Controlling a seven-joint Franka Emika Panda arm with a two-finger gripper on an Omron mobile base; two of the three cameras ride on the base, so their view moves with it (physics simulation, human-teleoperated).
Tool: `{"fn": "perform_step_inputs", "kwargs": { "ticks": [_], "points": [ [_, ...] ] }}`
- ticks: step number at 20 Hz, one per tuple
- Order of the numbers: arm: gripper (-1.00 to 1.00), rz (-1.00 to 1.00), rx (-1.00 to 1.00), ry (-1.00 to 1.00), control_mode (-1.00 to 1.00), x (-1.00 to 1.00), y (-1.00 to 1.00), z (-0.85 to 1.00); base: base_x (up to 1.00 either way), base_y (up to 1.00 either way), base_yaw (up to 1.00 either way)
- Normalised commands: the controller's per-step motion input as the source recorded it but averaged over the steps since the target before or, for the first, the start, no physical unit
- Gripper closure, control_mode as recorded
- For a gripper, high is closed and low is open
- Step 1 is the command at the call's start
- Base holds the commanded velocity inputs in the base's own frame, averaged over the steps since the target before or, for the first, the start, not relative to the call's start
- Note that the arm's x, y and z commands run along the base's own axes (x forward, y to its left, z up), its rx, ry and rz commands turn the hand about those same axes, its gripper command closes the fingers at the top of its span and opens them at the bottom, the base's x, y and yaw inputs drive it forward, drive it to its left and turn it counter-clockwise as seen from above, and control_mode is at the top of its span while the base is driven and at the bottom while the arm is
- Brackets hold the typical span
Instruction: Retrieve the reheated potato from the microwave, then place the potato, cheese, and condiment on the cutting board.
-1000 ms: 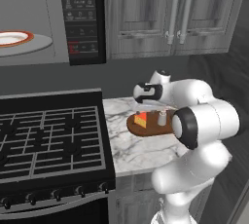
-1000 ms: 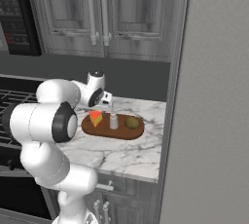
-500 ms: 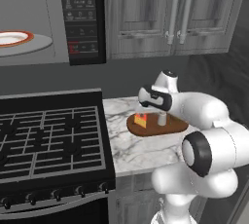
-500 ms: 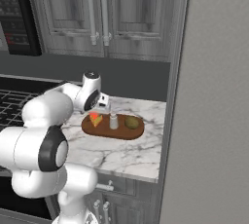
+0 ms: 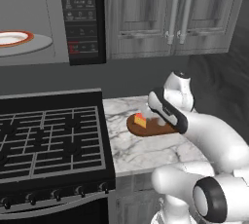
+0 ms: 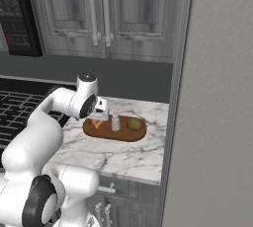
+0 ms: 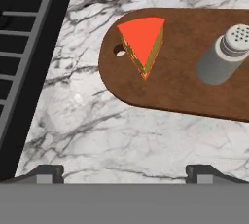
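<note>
The cutting board (image 6: 123, 133) lies on the marble counter with three things on it. The cheese (image 7: 143, 43) is at its left end beside the hanging hole. The condiment (image 7: 223, 55) stands upright in the middle, and the potato (image 6: 134, 124) sits at the right end. My gripper (image 7: 125, 174) hovers just above and in front of the board's left end, open with nothing between its fingers. In the right base view the gripper (image 6: 100, 114) is right over the cheese (image 6: 97, 124). The microwave (image 5: 82, 18) hangs at the upper left with its cavity open.
A white plate with an orange-red rim (image 5: 14, 38) rests inside the microwave cavity. The black gas stove (image 5: 48, 140) adjoins the counter on the left. A tall grey wall (image 6: 217, 97) bounds the counter on the right. Grey cabinets (image 5: 175, 13) hang above.
The arm's elbow has swung down and to the right, and the hand has sunk slightly over the board's left end. The jaws have stayed open and the things on the board have not moved.
</note>
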Motion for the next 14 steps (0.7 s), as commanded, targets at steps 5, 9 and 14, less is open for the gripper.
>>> {"fn": "perform_step_inputs", "kwargs": {
  "ticks": [5, 9, 14],
  "points": [
    [-1.00, -0.02, 0.00, -0.02, -1.00, -0.78, -0.04, 0.20, 0.00, 0.00, 0.00],
    [-1.00, -0.05, 0.00, -0.06, -1.00, -0.79, 0.00, 0.19, 0.00, 0.00, 0.00],
    [-1.00, -0.07, 0.00, -0.09, -1.00, -0.72, 0.00, 0.27, 0.00, 0.00, 0.00]
  ]
}}
